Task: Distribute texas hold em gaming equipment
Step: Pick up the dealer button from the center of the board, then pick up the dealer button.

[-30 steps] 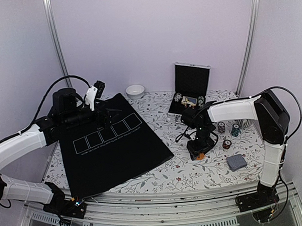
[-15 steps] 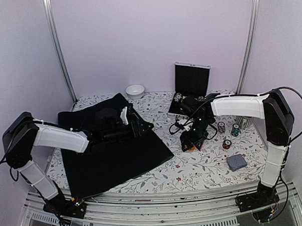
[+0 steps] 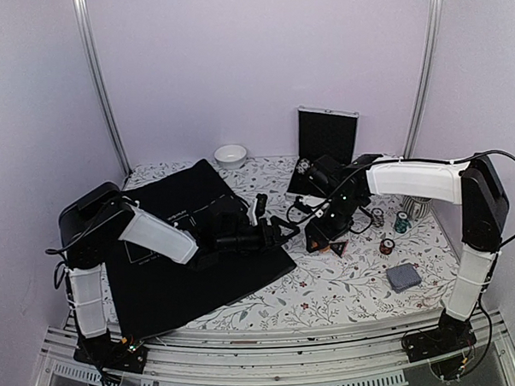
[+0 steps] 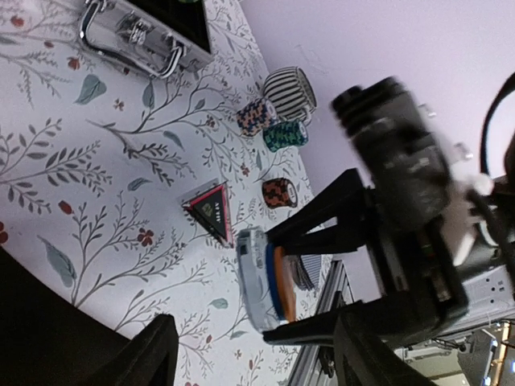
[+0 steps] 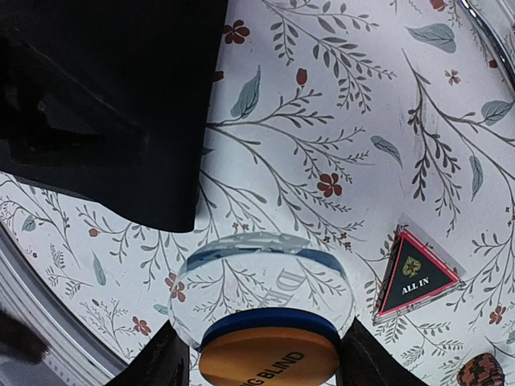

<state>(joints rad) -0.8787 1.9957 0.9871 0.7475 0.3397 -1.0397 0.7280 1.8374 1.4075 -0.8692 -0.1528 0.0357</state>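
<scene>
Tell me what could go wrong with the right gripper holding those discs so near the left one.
The right gripper pinches several stacked discs by their rims; one could slip out and drop. The open left gripper sits close, facing it, so the two might bump. The triangular marker lies beside the discs and could get knocked.

glossy clear plastic button (image 5: pixel 261 277), matt black mat (image 3: pixel 185 286), shiny metal-edged case (image 3: pixel 328 139).

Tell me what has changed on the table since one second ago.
The left gripper swept right across the black mat towards the right gripper, which shifted slightly left, holding stacked round discs. The poker chip stacks, blue-grey card deck and silver-edged black case stayed.
</scene>
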